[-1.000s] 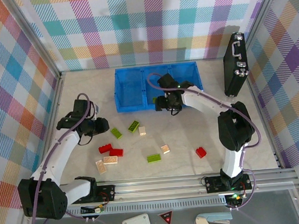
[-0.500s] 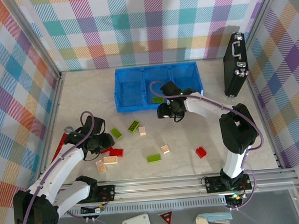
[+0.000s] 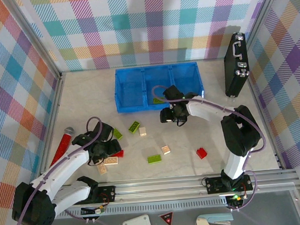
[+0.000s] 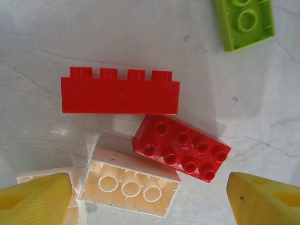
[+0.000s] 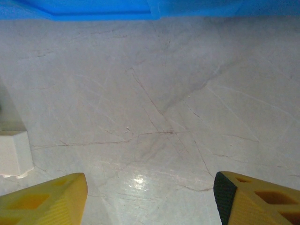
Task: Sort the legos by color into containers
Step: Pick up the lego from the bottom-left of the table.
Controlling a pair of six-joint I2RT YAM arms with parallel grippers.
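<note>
The blue tray [image 3: 138,87] stands at the back, with one lime green brick [image 3: 158,100] in its middle compartment. My left gripper [image 3: 108,147] hovers open low over a cluster: a red brick on its side [image 4: 120,91], a studs-up red brick [image 4: 182,147] and an upturned tan brick [image 4: 131,180] between its yellow fingers [image 4: 35,201]. Another green brick [image 4: 243,21] lies beyond. My right gripper [image 3: 170,115] is open just in front of the tray, over bare table [image 5: 150,183]; a tan brick [image 5: 14,154] sits to its left.
Loose bricks lie mid-table: green ones [image 3: 134,126] [image 3: 154,158], tan ones [image 3: 142,131] [image 3: 165,149] and a red one [image 3: 201,152]. A red stick [image 3: 62,145] lies at the left. A black case [image 3: 236,65] leans at the back right.
My right gripper backed out of the tray toward me, leaving a green brick in the middle compartment. My left gripper came forward and down over the red and tan bricks, uncovering the red stick.
</note>
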